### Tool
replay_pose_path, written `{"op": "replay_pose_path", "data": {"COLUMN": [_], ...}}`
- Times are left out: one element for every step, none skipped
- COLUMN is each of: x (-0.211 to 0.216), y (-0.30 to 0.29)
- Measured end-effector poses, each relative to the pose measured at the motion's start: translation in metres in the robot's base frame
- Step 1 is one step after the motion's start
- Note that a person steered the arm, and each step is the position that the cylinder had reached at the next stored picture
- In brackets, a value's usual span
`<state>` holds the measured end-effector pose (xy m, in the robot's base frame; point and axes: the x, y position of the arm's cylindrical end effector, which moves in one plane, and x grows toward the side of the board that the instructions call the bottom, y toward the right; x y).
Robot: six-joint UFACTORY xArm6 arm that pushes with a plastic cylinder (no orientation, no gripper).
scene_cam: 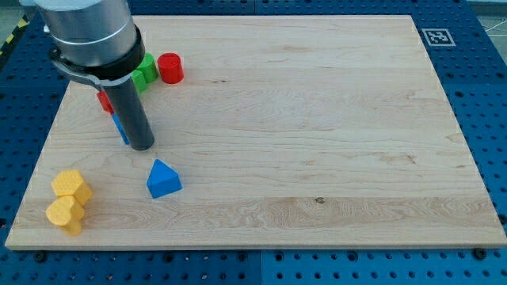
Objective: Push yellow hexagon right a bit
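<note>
The yellow hexagon [71, 186] lies near the board's lower left corner. A second yellow block [65, 214], of a shape I cannot make out, touches it just below. My tip [141, 147] rests on the board above and to the right of the hexagon, well apart from it. A blue triangular block [163, 179] lies just below and right of my tip, between it and the view's bottom.
A blue block [118, 127] is partly hidden behind the rod on its left. A red block [104, 100] peeks out above it. A green block [144, 71] and a red cylinder [170, 68] sit at the top left. The wooden board [317, 119] ends close to the yellow blocks' left.
</note>
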<state>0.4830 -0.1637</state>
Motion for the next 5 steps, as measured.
{"op": "replay_pose_path", "data": {"x": [-0.01, -0.014, -0.008, 0.033, 0.044], "y": [-0.003, -0.003, -0.001, -0.013, -0.041]}}
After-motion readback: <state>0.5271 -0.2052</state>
